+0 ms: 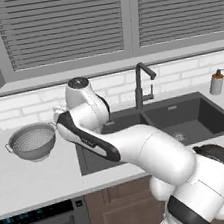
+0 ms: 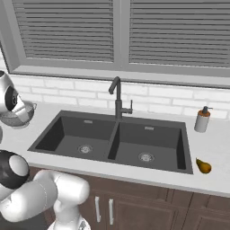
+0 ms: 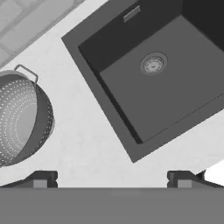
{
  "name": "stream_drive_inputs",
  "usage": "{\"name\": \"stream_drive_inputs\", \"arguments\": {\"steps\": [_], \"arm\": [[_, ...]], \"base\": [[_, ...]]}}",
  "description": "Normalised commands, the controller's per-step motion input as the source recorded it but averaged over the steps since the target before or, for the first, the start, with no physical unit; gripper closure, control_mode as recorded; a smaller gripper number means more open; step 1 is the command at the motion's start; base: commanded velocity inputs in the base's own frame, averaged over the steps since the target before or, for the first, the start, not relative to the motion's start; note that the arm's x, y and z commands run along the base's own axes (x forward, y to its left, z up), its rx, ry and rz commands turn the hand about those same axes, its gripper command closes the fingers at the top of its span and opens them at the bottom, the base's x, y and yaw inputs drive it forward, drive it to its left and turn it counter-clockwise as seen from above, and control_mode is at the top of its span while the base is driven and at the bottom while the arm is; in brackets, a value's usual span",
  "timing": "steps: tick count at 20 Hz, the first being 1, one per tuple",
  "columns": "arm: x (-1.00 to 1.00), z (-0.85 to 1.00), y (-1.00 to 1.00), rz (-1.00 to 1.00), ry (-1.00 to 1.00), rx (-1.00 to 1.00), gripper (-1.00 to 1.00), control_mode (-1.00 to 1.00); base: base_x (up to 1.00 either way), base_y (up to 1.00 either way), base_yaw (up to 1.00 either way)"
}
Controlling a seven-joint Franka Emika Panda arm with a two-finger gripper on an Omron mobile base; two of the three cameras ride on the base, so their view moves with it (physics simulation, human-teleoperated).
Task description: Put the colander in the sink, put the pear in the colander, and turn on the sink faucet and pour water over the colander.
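Left base view: the round silver-grey metal mesh colander (image 1: 33,141) sits upright on the pale counter (image 1: 33,180), to the left of the dark grey rectangular double-basin sink (image 1: 205,116) and clear of its rim. Its bowl is dotted with fine holes, and 1 small loop handle shows at its left edge. The white arm bends across the sink's left basin, its hand next to the colander's right side. The tall thin dark faucet (image 1: 140,84) with a hooked spout rises behind the divider between the 2 basins. A small grey soap dispenser bottle (image 1: 216,82) stands on the far right of the counter.

Right base view: the colander (image 2: 18,117) lies at the far left, half hidden behind the hand. Both basins of the sink (image 2: 67,130) show round metal drains. The small yellow-orange pear (image 2: 203,166) lies on the counter just right of the sink's near right corner, well apart from the colander. The soap bottle (image 2: 202,119) stands behind it.

Hand view: the gripper (image 3: 112,180) hangs above bare counter between the colander (image 3: 22,118) and a corner of the sink (image 3: 131,144). Its 2 dark fingertips (image 3: 41,179) stand wide apart, released, with nothing between them. The colander's perforated inside and 1 wire loop handle face the camera.
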Motion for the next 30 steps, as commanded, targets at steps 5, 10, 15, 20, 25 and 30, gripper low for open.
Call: {"name": "stream_drive_inputs", "arguments": {"steps": [5,10,15,20,25,30], "arm": [[0.60,-0.27,0.82,0.00,0.00,0.00,-1.00,-1.00],[0.48,-0.37,0.50,0.00,0.00,0.00,-1.00,-1.00],[0.49,-0.32,0.31,0.01,0.02,0.03,-1.00,-1.00],[0.55,-0.25,0.27,0.03,0.09,0.04,-1.00,-1.00],[0.42,-0.37,0.25,0.02,0.14,0.00,-1.00,-1.00],[0.40,-0.24,0.27,0.02,0.06,0.00,-1.00,-1.00]], "base": [[0.00,0.00,0.00],[0.00,0.00,0.00],[0.00,0.00,0.00],[0.00,0.00,0.00],[0.00,0.00,0.00],[0.00,0.00,0.00]]}}
